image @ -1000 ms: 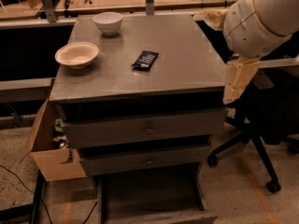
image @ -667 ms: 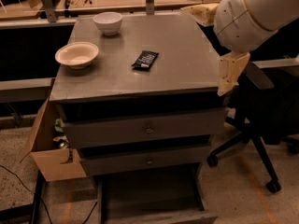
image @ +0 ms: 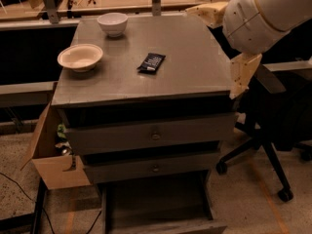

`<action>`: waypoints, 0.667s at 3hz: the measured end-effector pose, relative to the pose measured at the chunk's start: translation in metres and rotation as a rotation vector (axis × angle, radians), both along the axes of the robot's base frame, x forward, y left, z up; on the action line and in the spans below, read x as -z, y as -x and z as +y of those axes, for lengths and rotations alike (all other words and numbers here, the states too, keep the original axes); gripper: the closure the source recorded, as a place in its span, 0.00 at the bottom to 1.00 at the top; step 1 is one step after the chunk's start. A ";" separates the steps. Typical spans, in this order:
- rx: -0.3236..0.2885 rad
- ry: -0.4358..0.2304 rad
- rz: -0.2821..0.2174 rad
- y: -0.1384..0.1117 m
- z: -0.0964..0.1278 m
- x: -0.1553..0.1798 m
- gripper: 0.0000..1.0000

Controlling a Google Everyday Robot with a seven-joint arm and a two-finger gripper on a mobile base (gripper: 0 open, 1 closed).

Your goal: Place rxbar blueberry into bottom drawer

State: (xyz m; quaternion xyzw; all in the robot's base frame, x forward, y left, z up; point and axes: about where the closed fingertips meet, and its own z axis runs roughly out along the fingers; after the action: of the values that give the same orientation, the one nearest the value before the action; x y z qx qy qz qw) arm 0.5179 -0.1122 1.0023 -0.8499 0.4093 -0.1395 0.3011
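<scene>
The rxbar blueberry (image: 151,62), a dark flat bar with pale lettering, lies on the grey cabinet top (image: 195,67) near its middle. The bottom drawer (image: 158,204) is pulled out at the foot of the cabinet, and its dark floor shows nothing inside. My gripper (image: 213,52) hangs at the cabinet's right edge, to the right of the bar and above the top. Its two cream fingers (image: 242,74) stand wide apart with nothing between them. The big white wrist hides the area behind it.
A shallow cream bowl (image: 80,56) and a white bowl (image: 112,23) sit at the left and back of the top. Two upper drawers with knobs (image: 155,136) are closed. A cardboard box (image: 51,160) stands at the left and an office chair base (image: 263,155) at the right.
My arm has hardly moved and is still at the cabinet's right edge. The bar, bowls and drawers have not moved.
</scene>
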 end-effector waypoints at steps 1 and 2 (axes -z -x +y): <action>-0.042 0.086 -0.038 -0.021 0.002 0.010 0.00; -0.123 0.241 -0.099 -0.062 -0.002 0.022 0.00</action>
State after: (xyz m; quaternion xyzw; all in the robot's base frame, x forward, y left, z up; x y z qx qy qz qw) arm 0.5799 -0.1138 0.9798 -0.8954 0.3215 -0.2106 0.2248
